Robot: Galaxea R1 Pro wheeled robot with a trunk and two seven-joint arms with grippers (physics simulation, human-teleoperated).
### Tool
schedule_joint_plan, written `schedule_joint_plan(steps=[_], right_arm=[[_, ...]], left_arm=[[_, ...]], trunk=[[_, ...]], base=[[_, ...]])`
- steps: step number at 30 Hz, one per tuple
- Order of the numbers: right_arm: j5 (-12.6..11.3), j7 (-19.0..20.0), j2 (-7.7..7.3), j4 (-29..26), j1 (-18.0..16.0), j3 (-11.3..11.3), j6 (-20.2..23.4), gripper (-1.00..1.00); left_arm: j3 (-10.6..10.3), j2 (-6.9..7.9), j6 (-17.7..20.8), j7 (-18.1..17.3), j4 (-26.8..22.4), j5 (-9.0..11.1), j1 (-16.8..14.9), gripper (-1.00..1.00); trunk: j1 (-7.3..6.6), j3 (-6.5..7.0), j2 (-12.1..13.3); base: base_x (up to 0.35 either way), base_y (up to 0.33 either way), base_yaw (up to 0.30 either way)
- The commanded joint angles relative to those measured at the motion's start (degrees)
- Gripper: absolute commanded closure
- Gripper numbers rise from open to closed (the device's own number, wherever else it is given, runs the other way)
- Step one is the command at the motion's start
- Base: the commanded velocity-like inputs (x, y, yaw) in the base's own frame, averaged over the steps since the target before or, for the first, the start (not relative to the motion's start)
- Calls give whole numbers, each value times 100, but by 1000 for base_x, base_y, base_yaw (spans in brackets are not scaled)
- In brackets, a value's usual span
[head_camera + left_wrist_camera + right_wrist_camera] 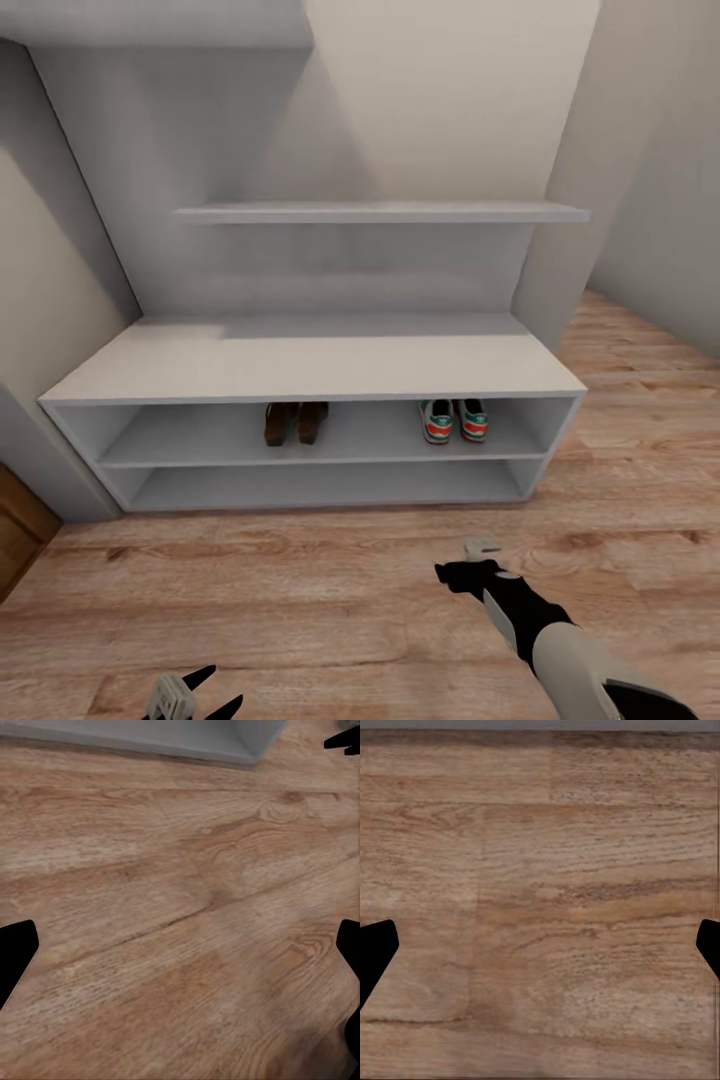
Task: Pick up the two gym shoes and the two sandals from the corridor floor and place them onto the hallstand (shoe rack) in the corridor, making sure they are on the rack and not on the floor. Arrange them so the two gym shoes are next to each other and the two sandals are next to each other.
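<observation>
1. Your sandals (296,421) stand side by side on the rack's (310,365) upper open shelf, left of middle.
2. Your gym shoes (454,420) sit together on the same shelf, near its right end, well apart from the sandals.
3. Your right gripper (478,560) hangs over the floor (330,590) in front of the rack, jaws spread, holding nothing.
4. Your left gripper (195,695) is low at the near left, jaws also apart and empty.

text: none readable | labels: none | hallstand (310,365), gym shoes (454,421): no legible markings
</observation>
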Motion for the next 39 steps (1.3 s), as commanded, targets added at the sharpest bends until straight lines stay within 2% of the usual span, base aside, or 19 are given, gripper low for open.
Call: schedule_joint_plan(steps=[1, 7, 14, 19, 26, 28, 39], right_arm=[[56, 88, -55, 54, 0, -46, -38, -100], [72, 317, -372, 314, 0, -35, -381, -100], [153, 706, -596, 401, 0, -27, -529, -100], [287, 1204, -672, 432, 49, -23, -567, -100], [406, 1767, -704, 433, 392, -23, -678, -100], [419, 1840, -710, 432, 480, -22, -731, -100], [440, 1941, -866, 433, 934, -23, -1273, -100]], left_arm=[[6, 0, -30, 10, 8, 7, -4, -100], [6, -1, -33, 255, 12, 1, -4, -100], [0, -1, -34, 520, 20, -2, -4, -100], [2, -1, -41, 601, 90, -3, -4, -100], [10, 1, -53, 653, 224, 11, -4, -100], [12, 2, -56, 707, 244, 15, -4, -100], [0, -23, -93, 1508, 313, 19, -2, -100]], trunk=[[-24, 14, 40], [-155, 122, 280], [-309, 247, 561], [-419, 337, 762], [-573, 463, 1042], [-617, 499, 1123], [-858, 696, 1564]], base=[[0, 0, 0], [0, 0, 0], [0, 0, 0], [0, 0, 0], [0, 0, 0], [0, 0, 0], [0, 0, 0]])
